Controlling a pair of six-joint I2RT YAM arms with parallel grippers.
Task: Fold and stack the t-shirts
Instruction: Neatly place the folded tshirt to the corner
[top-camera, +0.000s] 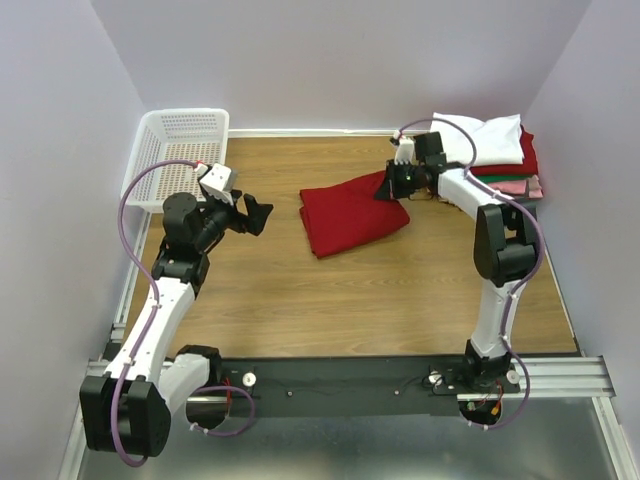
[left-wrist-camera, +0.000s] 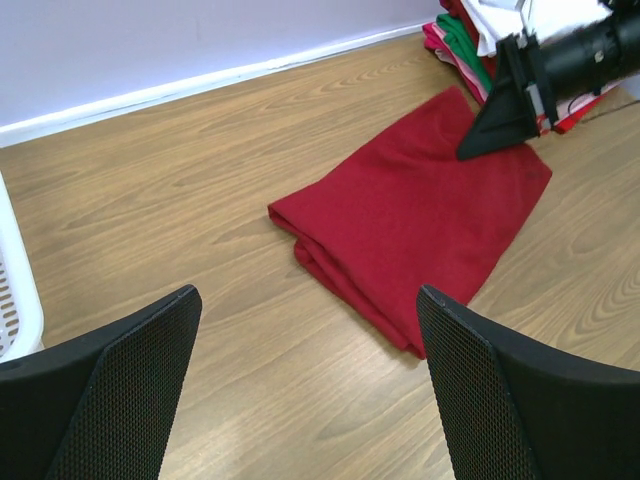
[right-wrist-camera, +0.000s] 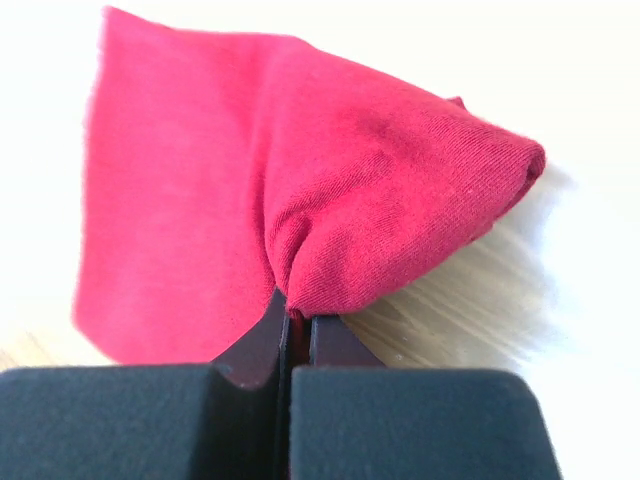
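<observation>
The red shirt (top-camera: 352, 216) lies folded into a rough rectangle near the middle of the table (top-camera: 300, 310), its folded edge toward the left arm and its far right corner pointing at the stack (top-camera: 505, 160). The middle of the shirt's right edge is what the right gripper (top-camera: 398, 183) has pinched: in the right wrist view the jaws are closed tight with a bunched ridge of red cloth squeezed up between them. A grip on the edge nearest the stack makes sense if the plan is to drag or lift the shirt that way, since the pull then runs straight toward the pile rather than across the folds.

The stack sits against the back right corner, white on top, with dark red, green and pink edges showing beneath; the top view does not let me count the layers with confidence. Keeping it in the corner leaves the middle of the table free for folding.

The left gripper (top-camera: 252, 213) hangs open wide, holding nothing, well apart from the shirt and aimed at its near left edge, probably ready to steady or take the other side. The basket (top-camera: 180, 150) stands in the back left corner, out of the working area.
</observation>
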